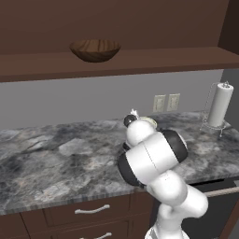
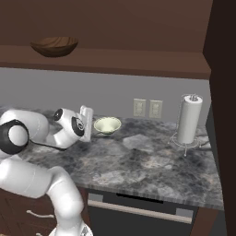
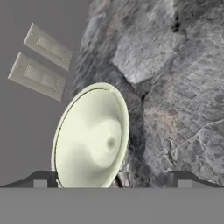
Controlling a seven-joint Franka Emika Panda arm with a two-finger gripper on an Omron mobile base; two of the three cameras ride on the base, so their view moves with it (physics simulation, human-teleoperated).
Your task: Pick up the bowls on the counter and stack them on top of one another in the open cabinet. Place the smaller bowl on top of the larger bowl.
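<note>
Small bowl (image 2: 107, 125): pale cream-green, glossy, upright on the counter (image 2: 152, 161) near the back wall, just left of the two wall plates (image 2: 148, 108); in the left base view a sliver of its rim (image 1: 148, 121) shows past the arm's wrist; in the hand view its open inside (image 3: 92, 135) faces the camera, the rim close to the left fingertip and the bowl lying left of the middle of the gap. Large bowl (image 1: 95, 49): dark brown with wood-grain streaks, upright on the shelf board of the open cabinet (image 1: 154, 59), toward the left of the board, nothing inside it that can be seen; also seen in the right base view at upper left (image 2: 54, 46). Gripper (image 3: 111, 183): jaws spread wide, holding nothing, the two dark tips far apart at the bottom of the hand view; low over the counter just beside the small bowl, on its left in the right base view (image 2: 86, 120); contact with the bowl cannot be told. Counter: grey marbled stone with dark veins, over dark drawers with silver handles (image 1: 92, 210). Paper towel roll (image 2: 189, 120): white, upright on a wire stand, well to the right of the small bowl. Wall behind: plain grey.
</note>
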